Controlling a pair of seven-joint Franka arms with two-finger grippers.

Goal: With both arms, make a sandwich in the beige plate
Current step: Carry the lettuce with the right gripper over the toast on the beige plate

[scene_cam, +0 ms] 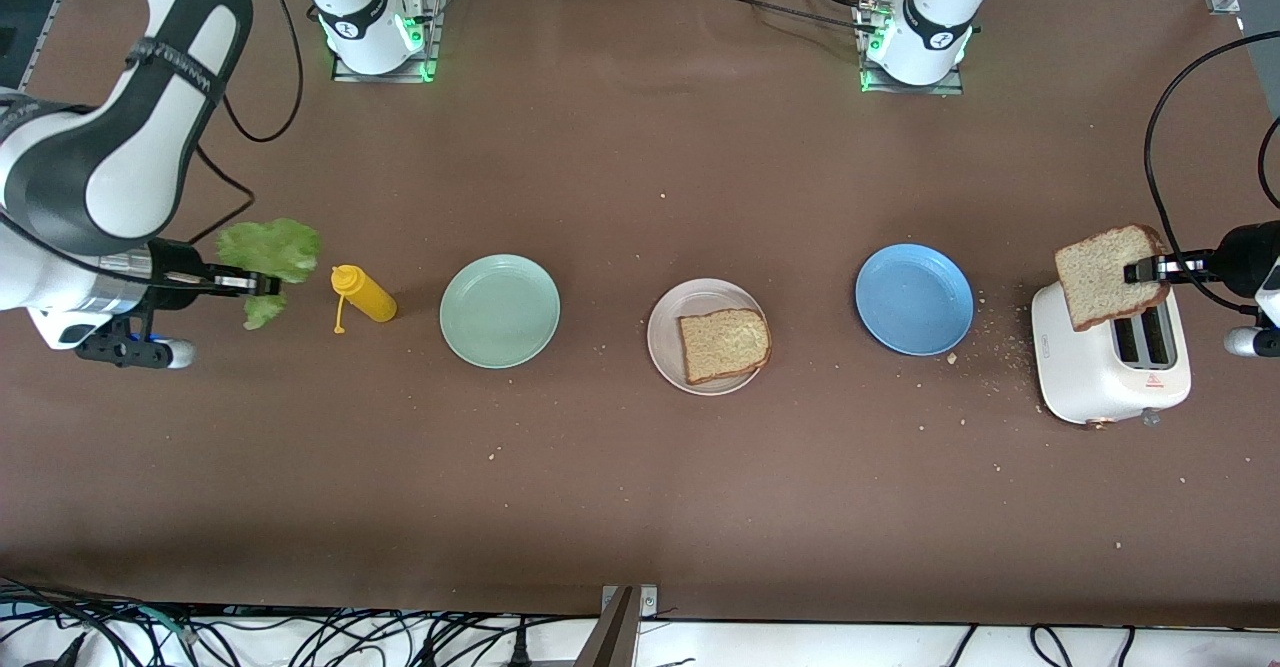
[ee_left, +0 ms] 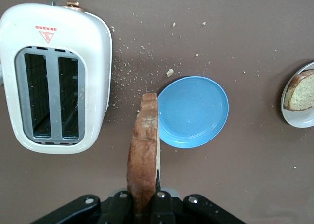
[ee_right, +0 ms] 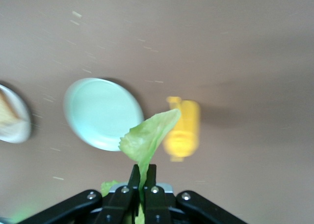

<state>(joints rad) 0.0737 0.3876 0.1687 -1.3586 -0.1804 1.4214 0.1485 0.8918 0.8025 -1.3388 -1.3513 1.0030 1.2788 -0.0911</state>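
The beige plate sits mid-table with one toast slice lying on it; the plate also shows in the left wrist view. My left gripper is shut on a second toast slice, held edge-up in the air over the white toaster. In the left wrist view that slice stands between the fingers. My right gripper is shut on a ruffled green lettuce leaf, up in the air over the table at the right arm's end, beside the yellow bottle.
A mint-green plate lies between the yellow bottle and the beige plate. A blue plate lies between the beige plate and the toaster. Crumbs are scattered round the toaster. Black cables trail by the left arm.
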